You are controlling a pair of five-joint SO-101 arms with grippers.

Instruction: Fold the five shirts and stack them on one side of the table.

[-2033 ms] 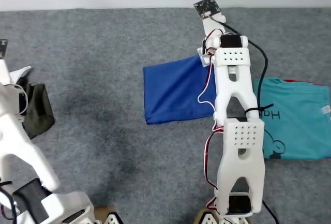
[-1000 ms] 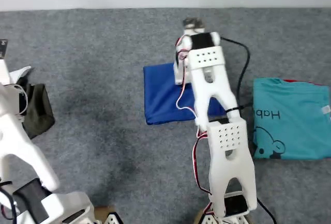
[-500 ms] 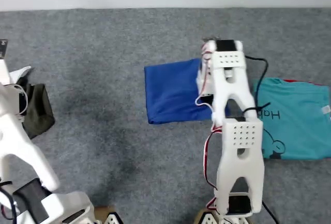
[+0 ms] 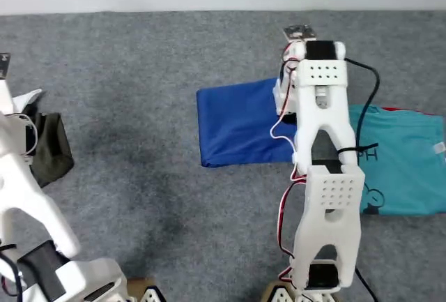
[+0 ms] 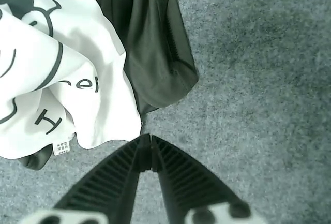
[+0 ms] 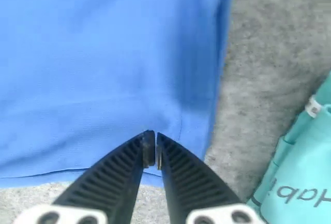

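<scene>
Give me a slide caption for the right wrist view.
Right gripper, closed, near the edge of a folded blue shirt, a teal shirt alongside on grey carpet.

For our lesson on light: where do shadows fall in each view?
High view: dark patches on the grey mat beside the blue shirt. Right wrist view: a darker band along the blue shirt's edge. Left wrist view: shade on the mat beside the dark shirt.

White perforated arms (image 4: 327, 190) (red, black cables (image 4: 281, 211)) carry ribbed black jaws
</scene>
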